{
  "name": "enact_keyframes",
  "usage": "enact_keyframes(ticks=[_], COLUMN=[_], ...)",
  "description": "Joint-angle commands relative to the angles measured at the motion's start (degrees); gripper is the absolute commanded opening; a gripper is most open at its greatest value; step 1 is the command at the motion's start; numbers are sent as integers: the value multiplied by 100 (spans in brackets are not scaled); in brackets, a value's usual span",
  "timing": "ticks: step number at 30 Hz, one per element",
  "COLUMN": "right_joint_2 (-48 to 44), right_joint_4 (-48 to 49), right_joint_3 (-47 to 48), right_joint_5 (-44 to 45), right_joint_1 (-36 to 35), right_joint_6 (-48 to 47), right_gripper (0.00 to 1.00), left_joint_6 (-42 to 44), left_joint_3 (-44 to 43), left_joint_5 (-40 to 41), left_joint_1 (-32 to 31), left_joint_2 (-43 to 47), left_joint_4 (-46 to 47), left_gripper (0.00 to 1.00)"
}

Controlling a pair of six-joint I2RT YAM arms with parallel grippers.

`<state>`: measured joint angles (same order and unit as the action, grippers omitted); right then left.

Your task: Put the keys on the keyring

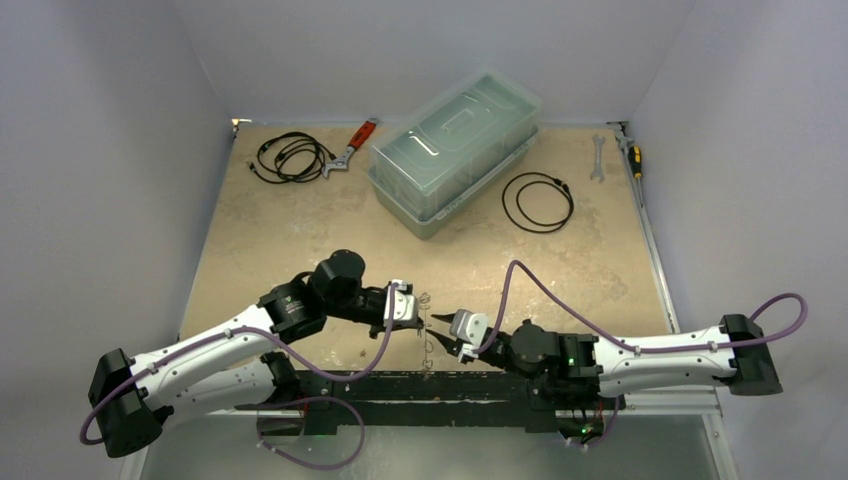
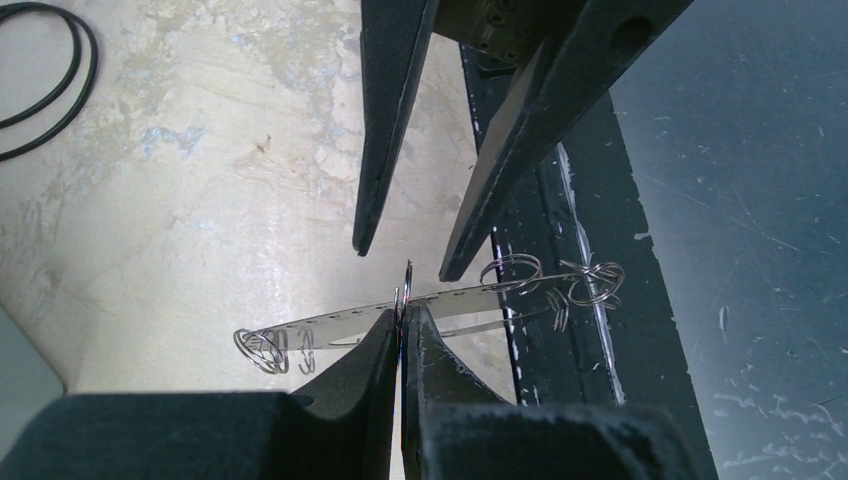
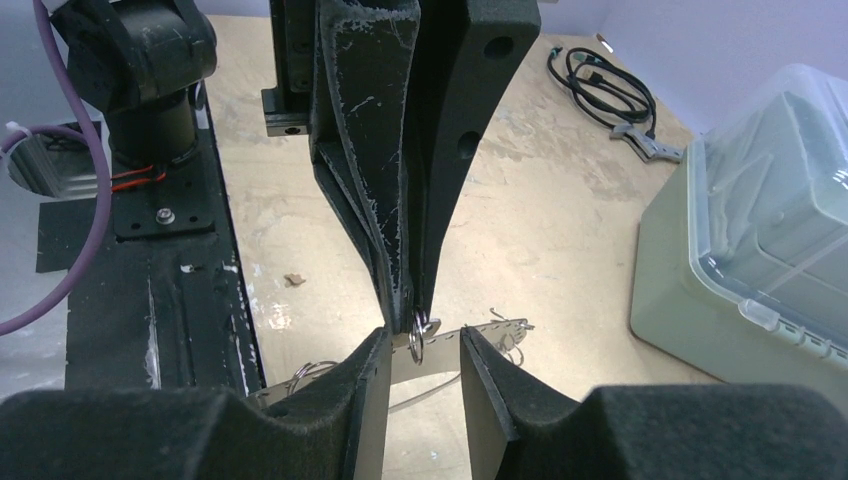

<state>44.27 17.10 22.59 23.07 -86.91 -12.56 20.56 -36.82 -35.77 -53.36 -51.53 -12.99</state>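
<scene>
Left wrist view, nearest item: left gripper [image 2: 402, 315], fingers pressed together on the middle of the keyring [image 2: 330, 322], where a small metal ring stands at its rim; held clear above the table [image 2: 200, 200]

Keyring: pale thin band seen edge-on with a row of small holes, running out to both sides of the left gripper; small wire loops [image 2: 265, 350] cluster at each end, too small to tell what they are

Right gripper [image 2: 402, 262]: just beyond the left gripper's tips and facing them, fingers parted to a narrow gap, one on either side of the small ring, holding nothing; contact with the keyring cannot be told

Beneath both grippers: tan table top, with the dark base plate [image 2: 620, 180] nearer, at the table's near edge

Far beyond the grippers, top external view: clear lidded box [image 1: 455, 150], black cable coil [image 1: 537, 202] on the right gripper's side of it, tangled black cable [image 1: 290, 157] and red-handled wrench [image 1: 352, 147] on the left gripper's side, spanner [image 1: 598, 157] and screwdriver [image 1: 632, 155] at the far right edge
</scene>
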Motion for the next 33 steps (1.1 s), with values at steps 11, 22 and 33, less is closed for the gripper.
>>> enact_keyframes(ticks=[11,22,33], right_joint_2=[184,303,368], right_joint_4=[162,153,113], right_joint_3=[301,333,365], right_joint_5=[115,13,-31], right_joint_1=[25,25,25], right_joint_6=[-23,-19,-10], right_gripper=[23,17,0], left_joint_6=[-12,-24,-18], left_joint_3=[-240,-223,-212], left_joint_5=[-605,-685,-700], left_joint_1=[18,19,19], left_joint_2=[-37,-33,-2], left_joint_4=[242,277,289], left_gripper=[0,0,0])
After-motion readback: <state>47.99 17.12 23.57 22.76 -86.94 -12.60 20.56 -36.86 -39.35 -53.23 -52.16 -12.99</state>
